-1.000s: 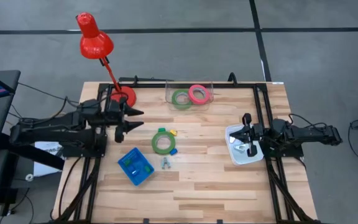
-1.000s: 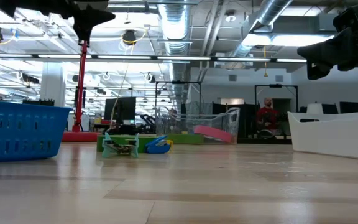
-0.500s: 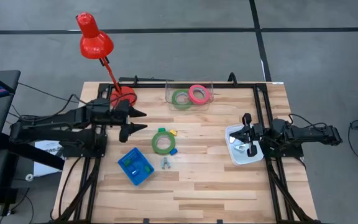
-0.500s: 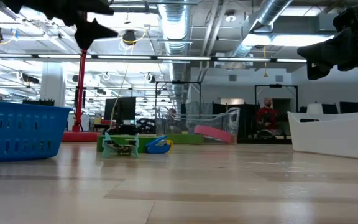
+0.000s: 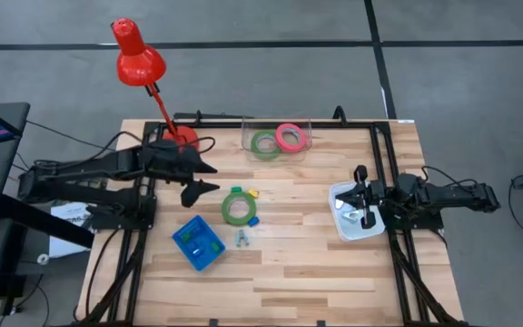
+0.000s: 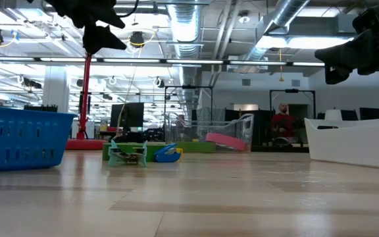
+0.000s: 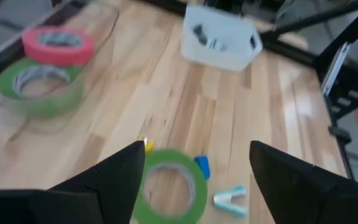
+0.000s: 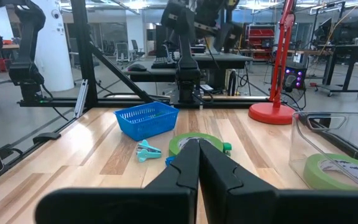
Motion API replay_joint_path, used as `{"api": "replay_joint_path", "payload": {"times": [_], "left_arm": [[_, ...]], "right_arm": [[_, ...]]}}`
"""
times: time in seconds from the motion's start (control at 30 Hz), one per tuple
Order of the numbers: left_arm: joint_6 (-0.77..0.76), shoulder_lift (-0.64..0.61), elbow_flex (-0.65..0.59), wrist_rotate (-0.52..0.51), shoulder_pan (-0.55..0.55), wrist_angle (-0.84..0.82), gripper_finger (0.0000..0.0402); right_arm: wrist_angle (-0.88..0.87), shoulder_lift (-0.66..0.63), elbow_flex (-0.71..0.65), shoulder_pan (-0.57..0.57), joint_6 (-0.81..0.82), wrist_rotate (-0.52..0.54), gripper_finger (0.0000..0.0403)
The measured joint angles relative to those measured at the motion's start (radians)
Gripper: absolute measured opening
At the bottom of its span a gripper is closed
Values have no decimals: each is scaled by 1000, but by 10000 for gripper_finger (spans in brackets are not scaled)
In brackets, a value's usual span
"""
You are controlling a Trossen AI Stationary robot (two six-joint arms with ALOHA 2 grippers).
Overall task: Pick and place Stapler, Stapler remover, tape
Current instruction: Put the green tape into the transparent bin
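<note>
Left gripper (image 5: 204,177) above green tape (image 5: 238,207)

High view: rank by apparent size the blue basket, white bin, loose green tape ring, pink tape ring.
1. white bin and blue basket: look alike, unranked
2. loose green tape ring
3. pink tape ring, only slightly smaller
</note>
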Motion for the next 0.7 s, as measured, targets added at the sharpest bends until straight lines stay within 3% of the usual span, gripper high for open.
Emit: {"api": "replay_joint_path", "payload": {"times": [0.37,0.7], "left_arm": [[-113,104,91,-30,0,-107,281],[-121,206,202,-36,0,-232,281]], "right_arm": [[0,0,0,0,0,0,0],[0,0,0,0,0,0,0]]}}
